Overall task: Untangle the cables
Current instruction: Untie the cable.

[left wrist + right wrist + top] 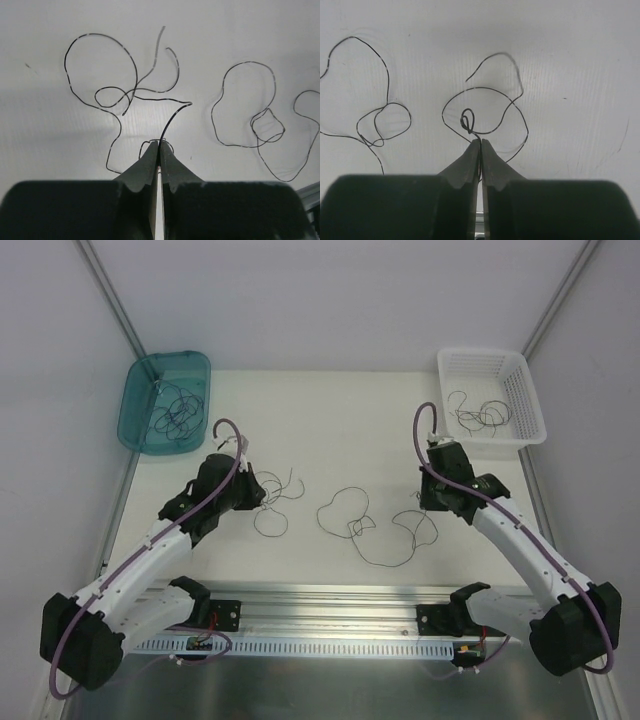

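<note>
Hair-thin cables [350,520] lie in loose loops on the table [330,410] between the arms, with others in the teal bin [135,390] and the white basket [533,410]. The left gripper [159,146] and right gripper [480,142] are each closed tight on one strand. Featherlight and springy, the strands will likely slip, so free ends away from crossings look like the best hold.

Overhead from behind, wrist views near table [330,430]

A white tabletop [330,420] sits between plain pale walls [330,300], with grey metal posts [112,300] at the back corners.
</note>
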